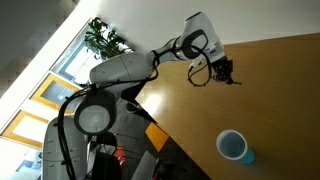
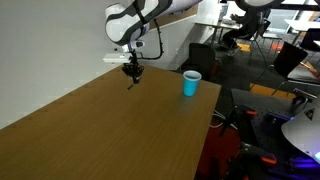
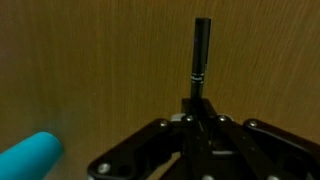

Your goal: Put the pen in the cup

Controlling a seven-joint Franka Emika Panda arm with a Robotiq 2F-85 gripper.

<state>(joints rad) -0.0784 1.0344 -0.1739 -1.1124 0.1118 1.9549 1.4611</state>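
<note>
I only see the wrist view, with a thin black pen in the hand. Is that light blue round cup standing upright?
Observer: Yes, the light blue round cup stands upright on the brown wooden table.
Operator: Anything inside it?
Observer: In an exterior view its whitish inside looks empty.
Operator: Where is it?
Observer: Near the table's edge, well apart from the hand gripping the thin black pen.

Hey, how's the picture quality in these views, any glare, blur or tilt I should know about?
In an exterior view the frame is tilted and the window looks washed out; in an exterior view the table is evenly lit, without glare; in the wrist view the pen is sharp, the cup in the corner soft and cropped, the end effector dark.
</note>
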